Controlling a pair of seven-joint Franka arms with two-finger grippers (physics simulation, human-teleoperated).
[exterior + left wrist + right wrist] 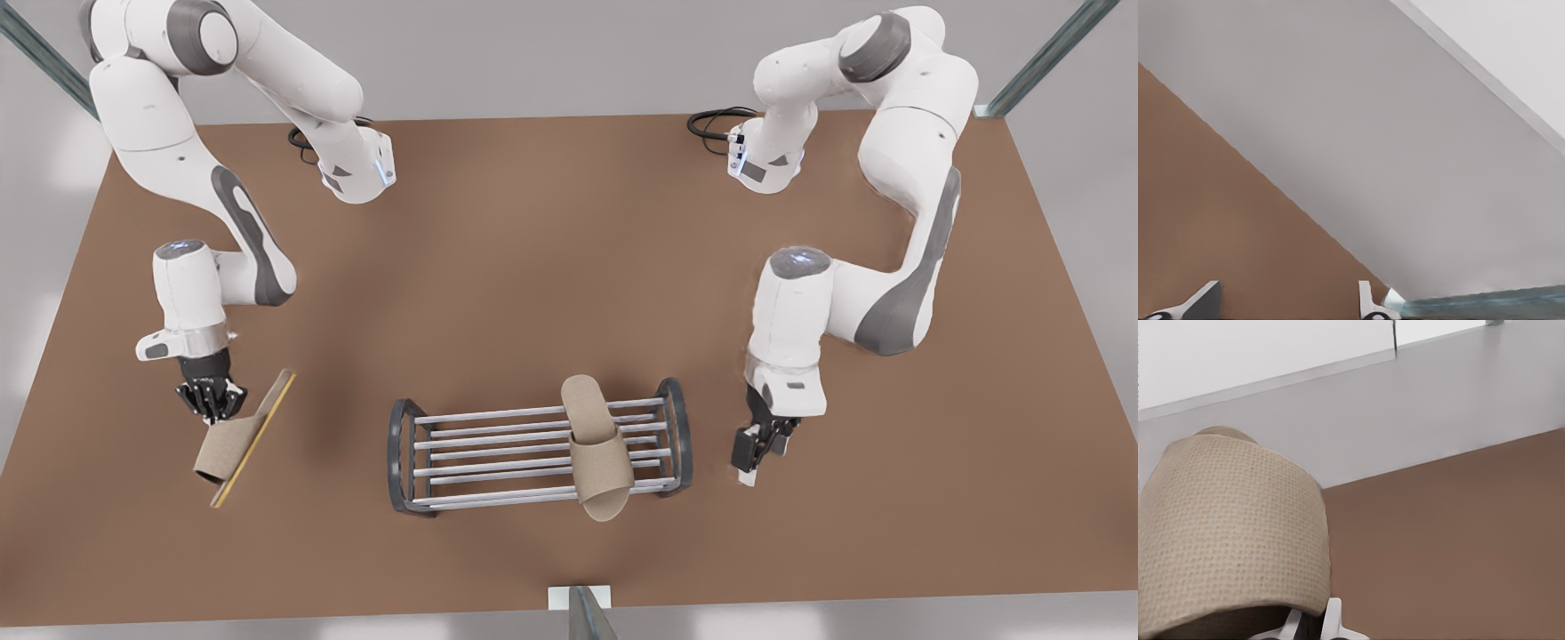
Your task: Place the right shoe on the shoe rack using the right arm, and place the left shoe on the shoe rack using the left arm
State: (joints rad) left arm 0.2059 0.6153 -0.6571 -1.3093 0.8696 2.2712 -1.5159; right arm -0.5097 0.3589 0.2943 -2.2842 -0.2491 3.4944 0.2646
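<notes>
Nearest, one slipper [597, 444] is seen across the shoe rack [404, 458]. Its twin [238, 442], apparently light and pliable, is pinched at the woven strap by the right gripper [212, 400] above the desk [533, 267]; the left gripper [756, 449] is spread, idle.

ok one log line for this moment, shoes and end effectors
right end effector: shut on held slipper, tilted above table | left end effector: open, beside shoe rack | other slipper: on rack

no readable text, labels or numbers
</notes>
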